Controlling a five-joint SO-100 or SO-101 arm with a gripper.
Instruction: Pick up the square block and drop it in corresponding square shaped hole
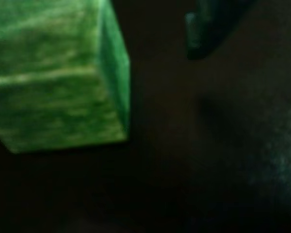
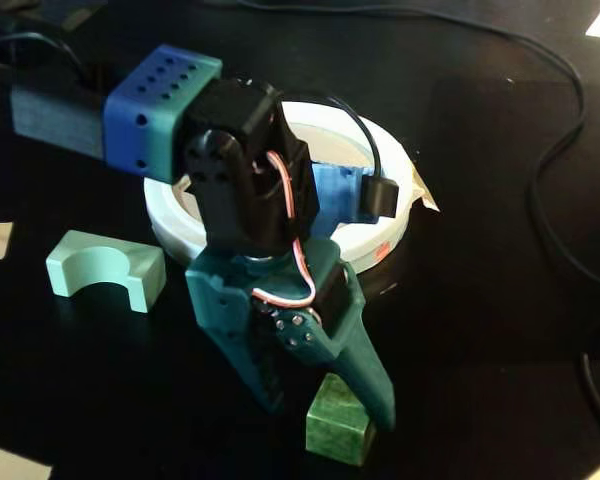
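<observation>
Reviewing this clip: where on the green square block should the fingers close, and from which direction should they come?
Across two opposite flat side faces of the green block, coming straight down from above. It sits flat on the black table with nothing crowding it, and its parallel faces suit the fingers. The gripper already hangs over it, fingers apart and apparently astride it.

This looks like a hobby or lab bench set up for robot trials. A black worktop (image 2: 480, 330) fills the fixed view, with loose black cables (image 2: 555, 150) trailing along its right edge and far side. A small arm built from plastic printed parts in blue and teal, with bare servo motors and exposed red and white wires (image 2: 295, 265), stands over it. Near the left edge lies a pale green arch-shaped toy piece (image 2: 105, 268); a white ring (image 2: 380, 235) sits mid-worktop.
</observation>
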